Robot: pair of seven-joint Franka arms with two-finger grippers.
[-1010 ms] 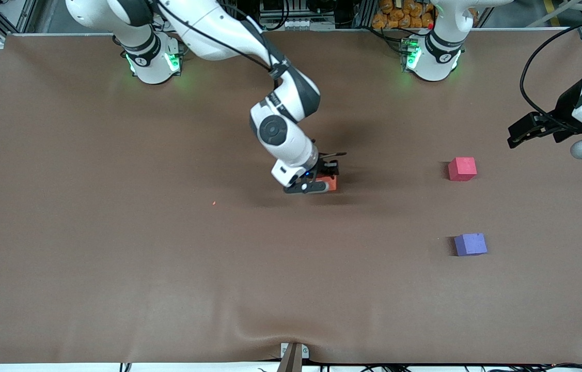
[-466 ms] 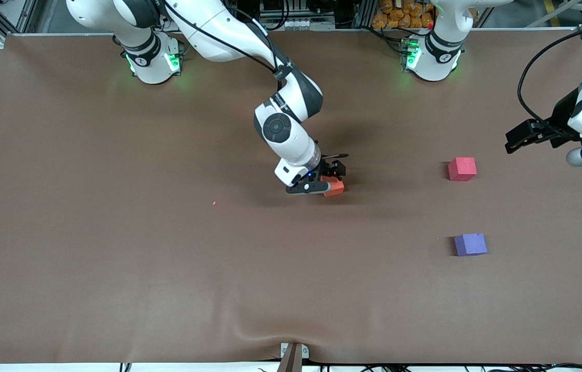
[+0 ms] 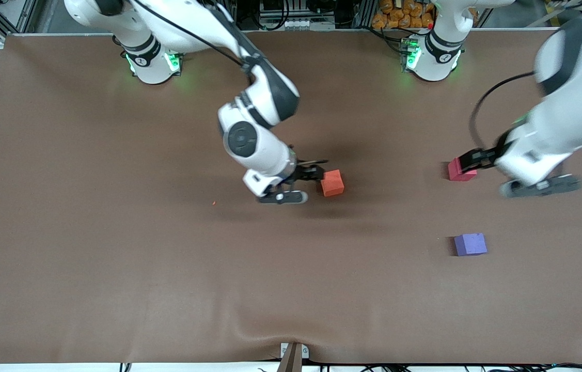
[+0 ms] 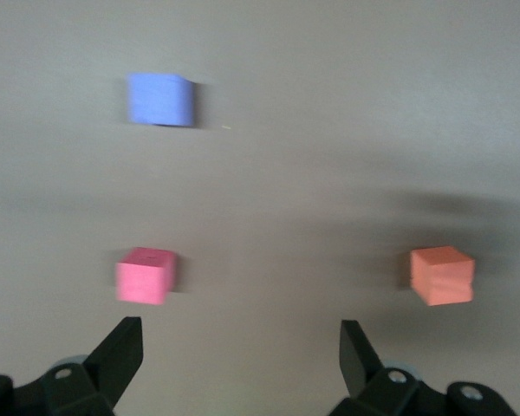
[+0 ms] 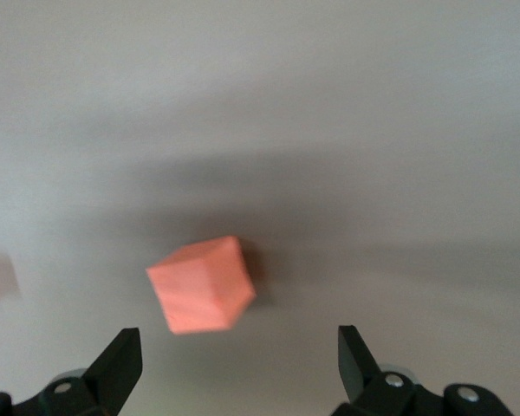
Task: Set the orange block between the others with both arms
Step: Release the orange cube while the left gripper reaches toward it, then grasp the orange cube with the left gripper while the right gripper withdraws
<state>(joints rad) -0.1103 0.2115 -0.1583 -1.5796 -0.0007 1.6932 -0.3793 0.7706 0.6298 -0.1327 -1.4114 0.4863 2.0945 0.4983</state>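
From the front, we saw the orange block (image 3: 332, 183) alone on the worktop (image 3: 115, 258), released; the right claw (image 3: 298, 183) had backed off, open. The left claw (image 3: 482, 163) had swung over the red block (image 3: 457, 169).

In the wrist views, both claws gaped, empty; the purple block (image 4: 160, 99) lay apart.

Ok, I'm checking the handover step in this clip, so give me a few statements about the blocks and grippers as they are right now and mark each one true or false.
1. The orange block sits on the table, free of any gripper. True.
2. The right gripper is shut on the orange block. False: it is open, beside the block.
3. The orange block already lies between the pinkish-red block and the purple block. False: it lies apart from both, toward the right arm's end of the table.
4. The purple block is nearer to the front camera than the pinkish-red block. True.
5. The left gripper holds the pinkish-red block. False: it is open, holding nothing.
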